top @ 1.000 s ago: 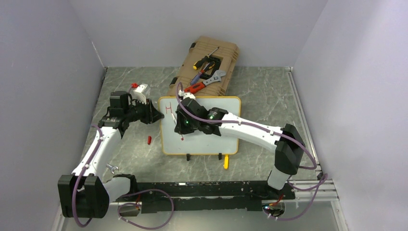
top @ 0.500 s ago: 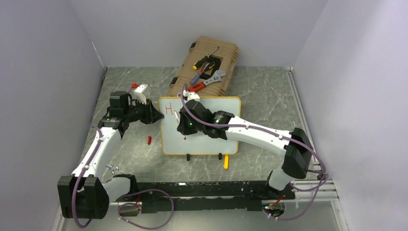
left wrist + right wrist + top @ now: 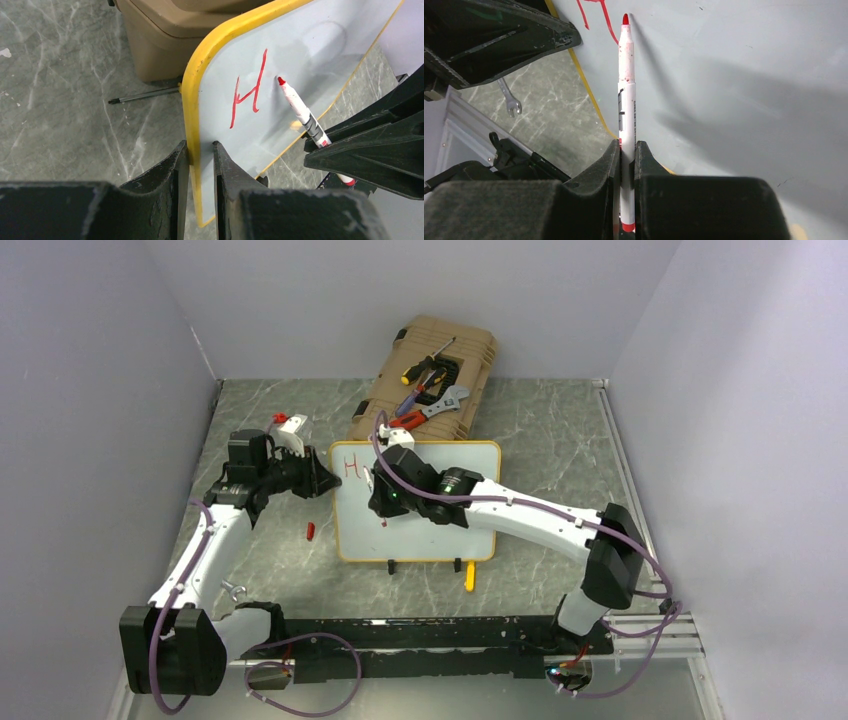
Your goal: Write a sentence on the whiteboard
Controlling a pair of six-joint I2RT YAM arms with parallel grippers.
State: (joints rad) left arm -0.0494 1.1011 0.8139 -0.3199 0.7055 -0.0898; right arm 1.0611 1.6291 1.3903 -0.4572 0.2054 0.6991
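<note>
The whiteboard [image 3: 440,540], white with a yellow frame, stands on the table and bears one red letter "H" [image 3: 351,468] at its top left. My left gripper [image 3: 325,483] is shut on the board's left edge; the wrist view shows its jaws [image 3: 200,145] on either side of the yellow frame [image 3: 189,100]. My right gripper [image 3: 383,502] is shut on a red-tipped white marker [image 3: 626,90]. The marker tip [image 3: 281,80] sits at the board surface just right of the "H" [image 3: 248,90]. The rest of the sentence does not show.
A tan tool case [image 3: 470,345] with screwdrivers and a wrench lies behind the board. A red cap [image 3: 310,531] lies left of the board and a yellow piece [image 3: 469,577] in front. A small spanner [image 3: 233,590] lies near the left arm's base.
My right gripper with the marker has shifted a little up the board toward its top left, beside the "H". The left gripper and the board have not moved.
</note>
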